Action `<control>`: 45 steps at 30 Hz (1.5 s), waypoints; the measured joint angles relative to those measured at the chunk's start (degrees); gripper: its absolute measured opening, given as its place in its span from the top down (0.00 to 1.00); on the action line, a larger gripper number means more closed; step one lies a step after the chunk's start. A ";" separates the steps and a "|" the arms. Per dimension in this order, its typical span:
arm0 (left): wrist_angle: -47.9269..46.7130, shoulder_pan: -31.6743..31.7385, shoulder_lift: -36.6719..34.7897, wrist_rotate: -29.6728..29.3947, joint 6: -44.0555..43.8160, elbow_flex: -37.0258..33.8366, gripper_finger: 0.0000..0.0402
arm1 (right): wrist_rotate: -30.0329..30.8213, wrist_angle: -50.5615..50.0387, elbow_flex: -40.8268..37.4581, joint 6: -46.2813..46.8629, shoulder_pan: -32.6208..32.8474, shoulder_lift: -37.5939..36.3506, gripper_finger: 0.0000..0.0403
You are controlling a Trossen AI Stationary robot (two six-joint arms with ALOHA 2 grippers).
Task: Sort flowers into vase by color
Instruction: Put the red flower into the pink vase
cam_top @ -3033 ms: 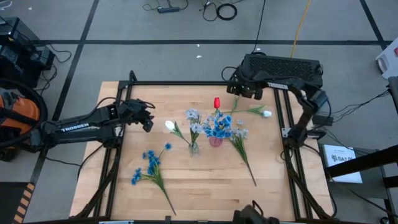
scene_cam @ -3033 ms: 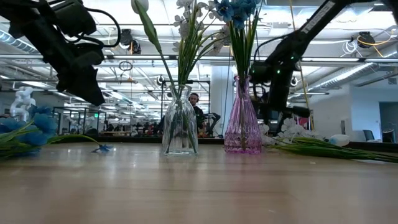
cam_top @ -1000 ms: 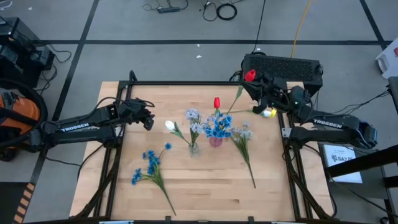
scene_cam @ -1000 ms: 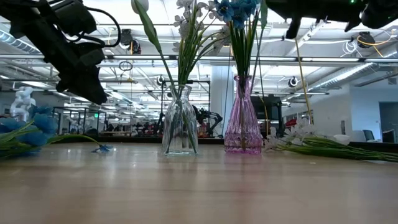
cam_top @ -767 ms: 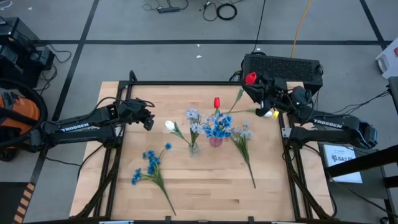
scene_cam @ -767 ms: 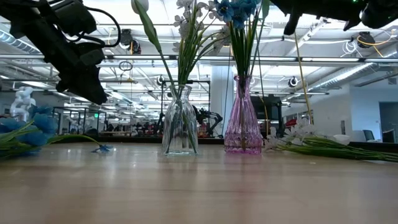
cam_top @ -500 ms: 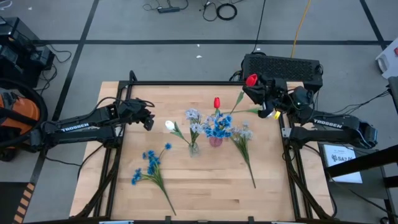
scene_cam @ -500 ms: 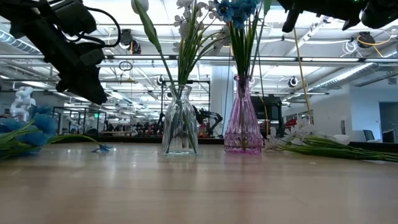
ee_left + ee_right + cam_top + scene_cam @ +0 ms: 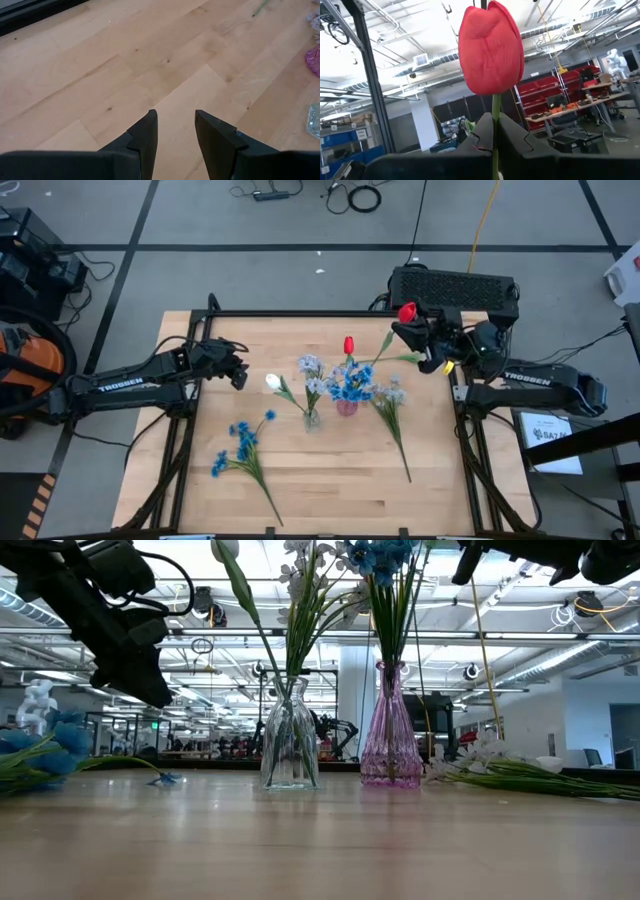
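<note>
The right gripper (image 9: pixel 428 340) hangs above the far right corner of the pale wooden table (image 9: pixel 300 480), its dark fingers (image 9: pixel 512 134) pressed together on the thin green stem of a red artificial tulip bud (image 9: pixel 406 311), pinching it just below the head, so the bloom stands upright above the jaws and the long stem (image 9: pixel 487 670) trails down toward the tabletop. The flower looks very light, with a stiffish stem that probably bends under side load, and a bud soft enough to crush, so the stem is the sensible place to hold; gripped this high, the free lower end may swing and be hard to steer into a narrow neck. Near the middle of the table stand a clear glass vase (image 9: pixel 289 750) carrying pale lavender-white sprays and a white tulip bud (image 9: pixel 272 381), and beside it a pink glass vase (image 9: pixel 390 745) with bright blue clusters and another red tulip (image 9: pixel 348 344). A pale spray (image 9: pixel 390 405) lies flat right of the vases, and a loose blue spray (image 9: pixel 240 448) lies toward the near left. The left gripper (image 9: pixel 174 131) waits over bare wood left of the vases, its jaws spread apart with nothing between them. Both vases look tall and narrow-necked, with wider bases that should keep them fairly steady if a stem knocks them.
</note>
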 joint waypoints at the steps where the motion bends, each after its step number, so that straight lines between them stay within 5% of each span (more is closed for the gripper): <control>1: -0.01 0.01 0.00 0.00 0.00 0.00 0.66 | 0.04 0.02 0.01 0.00 0.27 0.29 1.00; 28: 0.59 0.00 0.00 0.00 0.04 0.00 0.66 | 1.42 7.92 0.07 -7.63 6.76 9.54 1.00; 45: 0.92 0.00 0.00 0.00 0.04 0.00 0.66 | -0.05 2.50 4.24 -17.59 15.35 10.89 1.00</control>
